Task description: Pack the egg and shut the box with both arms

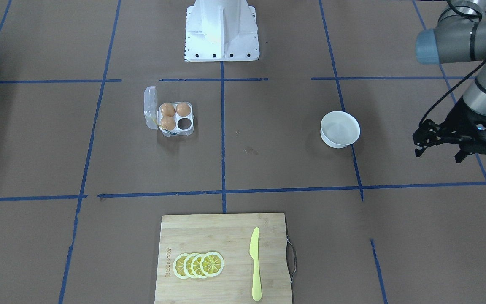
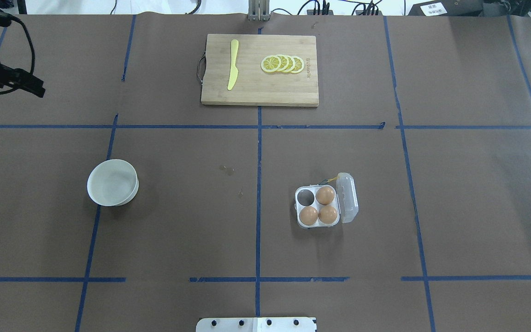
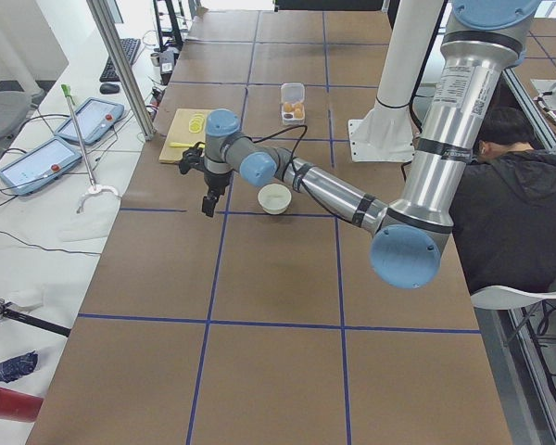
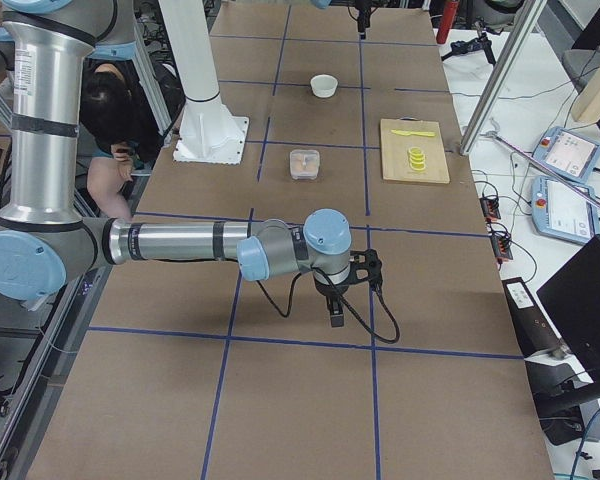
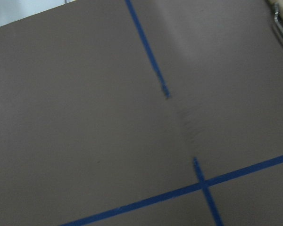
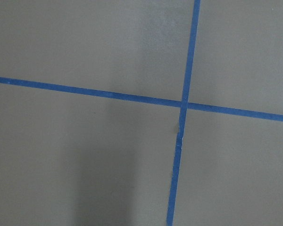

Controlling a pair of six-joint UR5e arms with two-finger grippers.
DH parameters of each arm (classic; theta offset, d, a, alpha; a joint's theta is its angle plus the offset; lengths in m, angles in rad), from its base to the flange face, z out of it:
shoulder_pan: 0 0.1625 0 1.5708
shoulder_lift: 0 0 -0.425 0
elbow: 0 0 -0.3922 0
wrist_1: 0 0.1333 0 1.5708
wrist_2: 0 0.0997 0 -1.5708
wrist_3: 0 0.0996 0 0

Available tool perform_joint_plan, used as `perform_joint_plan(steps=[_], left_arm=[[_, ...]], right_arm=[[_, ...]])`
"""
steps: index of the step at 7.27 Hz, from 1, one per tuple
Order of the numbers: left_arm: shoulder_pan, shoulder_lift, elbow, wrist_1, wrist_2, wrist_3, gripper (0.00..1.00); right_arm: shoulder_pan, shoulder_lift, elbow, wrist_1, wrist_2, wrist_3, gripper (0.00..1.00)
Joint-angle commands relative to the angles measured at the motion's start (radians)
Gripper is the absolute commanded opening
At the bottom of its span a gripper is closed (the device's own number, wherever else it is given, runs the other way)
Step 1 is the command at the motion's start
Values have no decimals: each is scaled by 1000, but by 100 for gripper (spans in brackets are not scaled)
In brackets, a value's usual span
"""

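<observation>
Box [image 2: 318,225] sits at 4 o'clock on the tabletop [image 2: 191,230], well clear of all edges. Lid [image 2: 347,198] lies open toward 3 o'clock. Three eggs [image 2: 325,195] seated. Left arm [image 1: 485,84] at 10 o'clock edge, jaws spread, empty. Right arm [image 4: 170,242] jaws: spread, empty.

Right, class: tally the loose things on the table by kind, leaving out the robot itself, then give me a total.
Eggs: 3
Clear egg box: 1
White bowl: 1
Wooden cutting board: 1
Yellow knife: 1
Lemon slices: 4
Total: 11
</observation>
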State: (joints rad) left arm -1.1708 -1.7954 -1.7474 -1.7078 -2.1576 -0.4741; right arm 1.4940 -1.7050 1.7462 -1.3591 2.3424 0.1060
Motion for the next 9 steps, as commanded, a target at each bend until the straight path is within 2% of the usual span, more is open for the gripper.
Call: perform_joint_plan(steps=[1,2,3,4,5,6,9], left_arm=[[-171,53,16,187,-67,184,100],[-235,54,34,265,-68,339,100],[-309,85,46,270,-70,430,100],[-392,166,55,252,-79,501,100],[-421,229,62,216,-153,512,100],[-434,266,65,177,-178,511,100],[-432,263,78,169,-171,512,100]], right_arm=[[0,-4,-2,0,0,1,100],[0,-4,-2,0,0,3,100],[0,-4,-1,0,-2,3,100],[0,-4,-1,0,-3,7,100],[0,-4,1,0,-3,11,100],[0,-4,1,2,-6,11,100],[0,-2,2,2,2,5,100]])
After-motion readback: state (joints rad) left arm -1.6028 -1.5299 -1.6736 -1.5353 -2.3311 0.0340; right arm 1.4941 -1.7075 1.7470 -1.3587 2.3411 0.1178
